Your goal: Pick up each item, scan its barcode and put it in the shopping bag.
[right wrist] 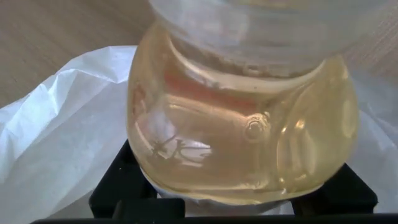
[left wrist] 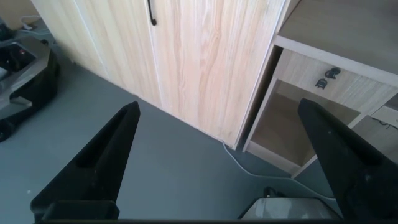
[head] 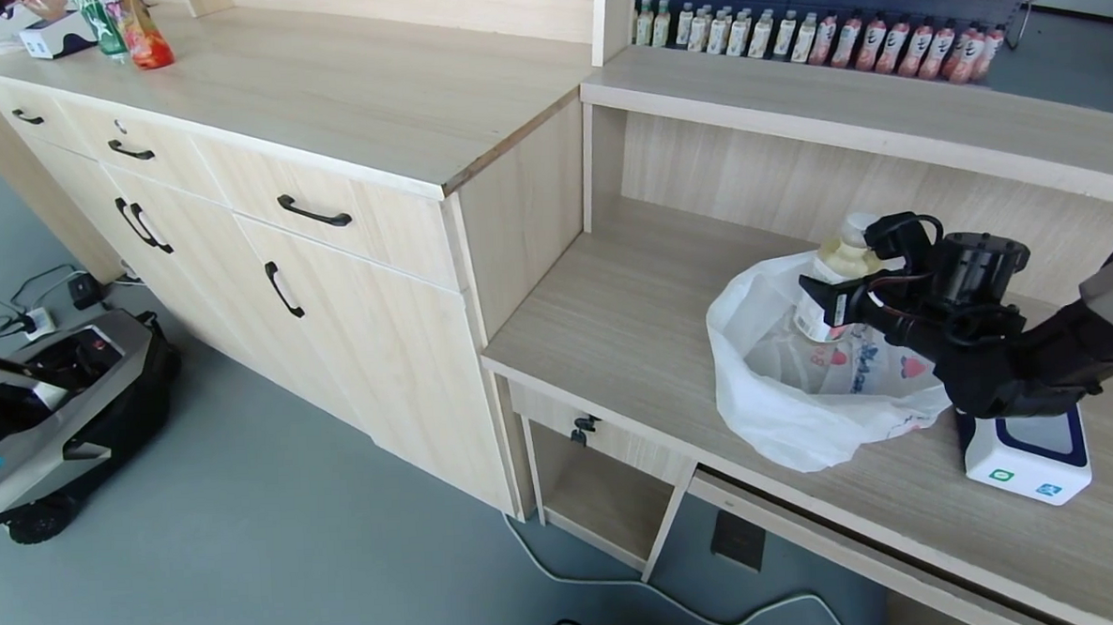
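A clear bottle (head: 841,261) of pale yellow drink with a white cap hangs upright over the open mouth of the white plastic shopping bag (head: 775,406) on the low counter (head: 632,319). My right gripper (head: 854,279) is shut on the bottle's labelled body. Up close, the bottle (right wrist: 242,124) sits between the dark fingers (right wrist: 127,198), with the bag (right wrist: 56,137) beneath it. My left gripper (left wrist: 211,186) stands open and holds nothing, high over the grey floor in front of the cabinet doors.
A white and blue scanner box (head: 1028,461) stands on the counter to the right of the bag, under my right arm. More packaged items (head: 121,26) stand at the far left of the tall counter. Behind runs a shelf of bottles (head: 817,38). A cable (head: 625,582) crosses the floor.
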Tool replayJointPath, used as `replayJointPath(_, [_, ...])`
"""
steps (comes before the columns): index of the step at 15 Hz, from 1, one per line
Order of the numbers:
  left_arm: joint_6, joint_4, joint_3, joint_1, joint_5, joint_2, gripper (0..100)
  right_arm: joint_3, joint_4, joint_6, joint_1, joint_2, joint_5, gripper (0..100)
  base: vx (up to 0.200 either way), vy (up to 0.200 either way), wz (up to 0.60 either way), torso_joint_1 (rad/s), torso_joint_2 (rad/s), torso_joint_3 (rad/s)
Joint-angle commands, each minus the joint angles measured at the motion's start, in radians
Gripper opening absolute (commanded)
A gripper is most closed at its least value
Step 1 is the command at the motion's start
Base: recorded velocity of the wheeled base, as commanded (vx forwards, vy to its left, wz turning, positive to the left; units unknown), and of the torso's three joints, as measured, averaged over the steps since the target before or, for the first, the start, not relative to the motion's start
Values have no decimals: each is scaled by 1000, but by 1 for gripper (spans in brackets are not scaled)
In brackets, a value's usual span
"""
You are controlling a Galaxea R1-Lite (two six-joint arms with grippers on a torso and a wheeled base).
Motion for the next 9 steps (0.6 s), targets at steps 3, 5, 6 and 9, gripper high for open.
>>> replayJointPath(3, [0, 0, 0, 0, 0, 0, 100, -3, -1, 0, -4, 31, -1, 0, 0, 0, 0, 0, 0, 0])
replayJointPath(5, [0, 0, 0, 0, 0, 0, 100, 8, -12, 0, -4, 33, -1, 0, 0, 0, 0, 0, 0, 0])
replayJointPath(6, [0, 0, 0, 0, 0, 0, 100, 11, -15, 0, -4, 33, -1, 0, 0, 0, 0, 0, 0, 0])
replayJointPath(9, [0, 0, 0, 0, 0, 0, 100, 32, -47, -1, -4, 42, 1, 0, 0, 0, 0, 0, 0, 0])
